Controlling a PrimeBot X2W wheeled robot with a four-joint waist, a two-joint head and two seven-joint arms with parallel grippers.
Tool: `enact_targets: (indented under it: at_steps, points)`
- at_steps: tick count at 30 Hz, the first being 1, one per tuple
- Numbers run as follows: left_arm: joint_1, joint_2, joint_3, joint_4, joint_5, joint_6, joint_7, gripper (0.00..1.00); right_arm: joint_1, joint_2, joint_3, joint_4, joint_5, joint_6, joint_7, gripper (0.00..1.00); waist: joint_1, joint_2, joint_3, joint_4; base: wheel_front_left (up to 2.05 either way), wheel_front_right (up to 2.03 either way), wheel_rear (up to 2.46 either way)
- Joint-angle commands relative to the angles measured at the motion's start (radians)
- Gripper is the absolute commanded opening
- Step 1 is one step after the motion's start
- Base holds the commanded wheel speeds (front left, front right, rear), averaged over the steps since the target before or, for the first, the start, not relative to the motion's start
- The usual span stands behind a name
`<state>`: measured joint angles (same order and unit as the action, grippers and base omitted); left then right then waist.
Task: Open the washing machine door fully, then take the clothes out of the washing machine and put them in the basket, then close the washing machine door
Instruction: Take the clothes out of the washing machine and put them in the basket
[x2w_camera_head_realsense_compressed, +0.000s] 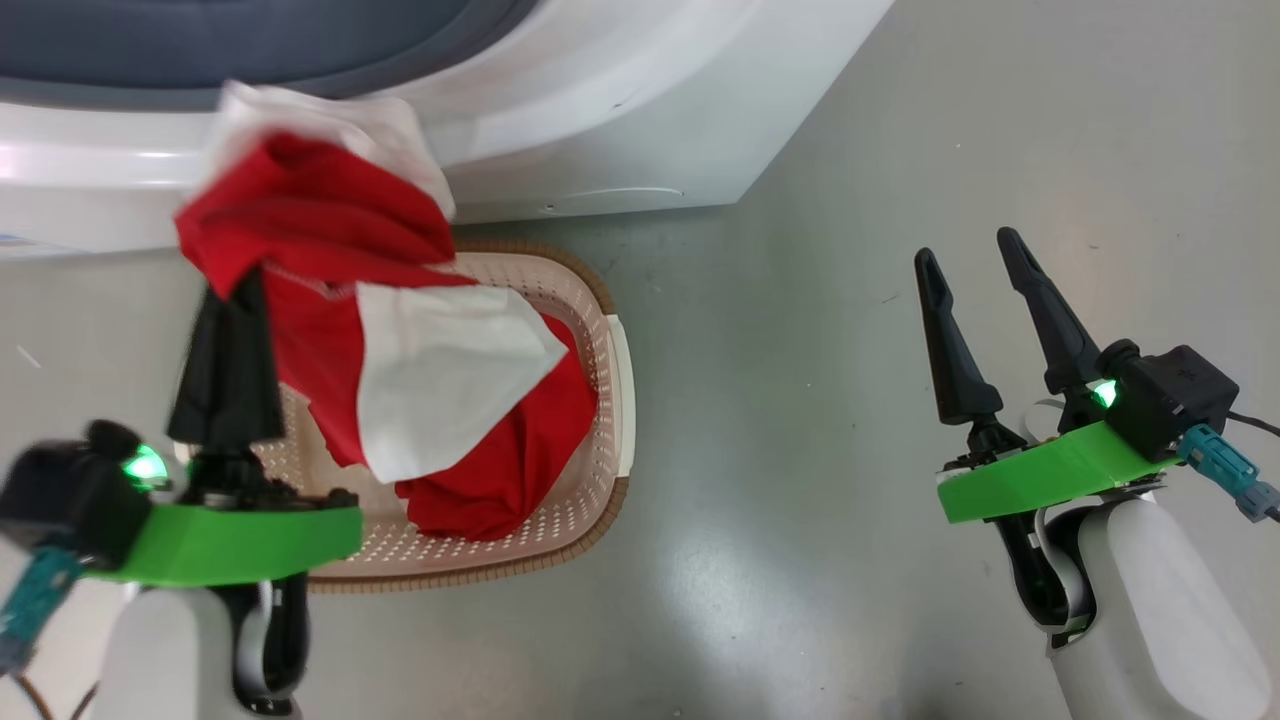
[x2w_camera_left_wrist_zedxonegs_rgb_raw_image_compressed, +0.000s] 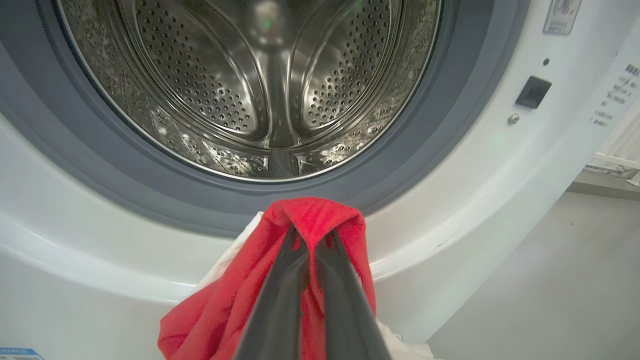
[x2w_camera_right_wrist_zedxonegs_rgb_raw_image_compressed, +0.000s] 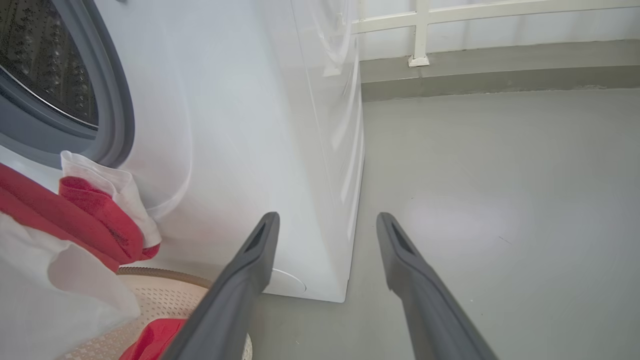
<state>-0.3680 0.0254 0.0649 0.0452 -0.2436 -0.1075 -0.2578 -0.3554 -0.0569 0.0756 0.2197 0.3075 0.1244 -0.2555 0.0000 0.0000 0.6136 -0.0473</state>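
Red and white cloth: a soft garment of bright red fabric with white panels hangs bunched from your left gripper. Its two long dark jaws are pressed fully together on a fold near the garment's top. The garment dangles above a cream plastic basket with perforated sides and a brown woven-look rim, its lower part drooping into it. The basket stands on the grey floor, right at the foot of the white front-loading washing machine. More red cloth lies in the basket; whether that is a second garment or the same one, you cannot tell.

In the left wrist view, the perforated steel drum sits behind its grey rubber ring. The part you can see is bare steel.

Your right gripper hovers over open floor to the right of the basket, well apart from it, jaws spread wide and holding nothing.

The cloth looks light, limp and not fragile. It will likely drape, swing and trail, so a pinch on a bunched fold, as here, should hold better than one on a single loose edge. Trailing panels could catch on the basket's rim.
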Motion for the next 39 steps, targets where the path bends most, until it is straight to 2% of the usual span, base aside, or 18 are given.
enact_targets:
  at_steps: [1, 11, 20, 35, 39]
  points:
    - [0.008, 0.025, 0.022, 0.009, 0.016, -0.008, -0.004, 0.0, 0.001, 0.004, 0.019, -0.025, -0.003, 0.006, -0.006, 1.0, 0.0, 0.0, 0.004, 0.001, 0.0, 0.0, 0.0]
    - [-0.081, 0.025, 0.003, 0.359, 0.093, -0.022, -0.004, 0.0, -0.021, 0.004, 0.025, -0.03, -0.003, 0.006, -0.006, 1.0, 0.0, 0.0, 0.037, -0.011, 0.0, 0.0, 0.0]
    - [-0.161, 0.056, -0.059, 0.617, 0.096, -0.023, -0.004, 0.0, -0.028, 0.005, 0.024, -0.034, -0.003, 0.006, -0.006, 1.0, 0.0, 0.0, 0.07, -0.03, 0.0, 0.0, 0.0]
    - [-0.307, 0.096, -0.121, 0.924, 0.061, -0.023, -0.004, 0.0, -0.043, 0.005, 0.032, -0.045, -0.011, 0.006, -0.006, 1.0, 0.0, 0.0, 0.114, -0.042, 0.0, 0.0, 0.0]
    - [-0.342, 0.103, -0.134, 0.969, 0.049, -0.023, -0.004, 0.4, -0.047, 0.006, 0.035, -0.046, -0.012, 0.006, -0.006, 1.0, 0.0, 0.0, 0.123, -0.044, 0.0, 0.0, 0.0]
